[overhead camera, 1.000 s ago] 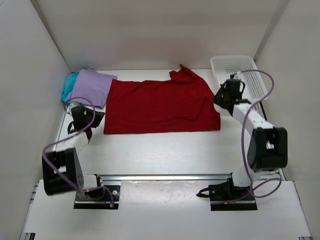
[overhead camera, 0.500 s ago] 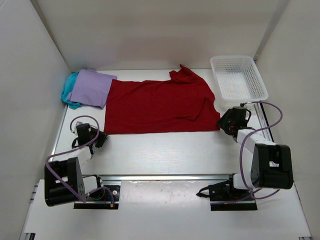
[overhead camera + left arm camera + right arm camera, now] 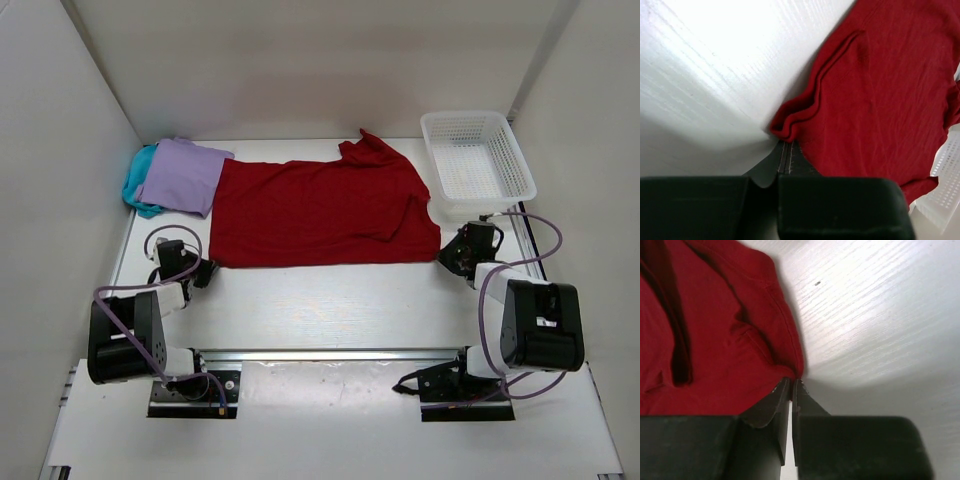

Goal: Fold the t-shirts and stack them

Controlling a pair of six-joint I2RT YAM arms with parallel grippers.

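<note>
The red t-shirt (image 3: 320, 210) is seen spread flat across the middle of the table (image 3: 330, 300), its long near edge turned towards the arms. The left gripper (image 3: 785, 148) is lowered at the shirt's near left corner, jaws pressed together, and the bunched hem is met right at the tips. The right gripper (image 3: 791, 382) is set likewise at the near right corner, jaws drawn to a thin slit, the cloth's edge touching them. Fabric is nipped between each pair. The lavender t-shirt (image 3: 180, 175) is laid folded upon the teal t-shirt (image 3: 135, 185) at the far left, against the red one; the white basket (image 3: 475, 160) is placed far right.
</note>
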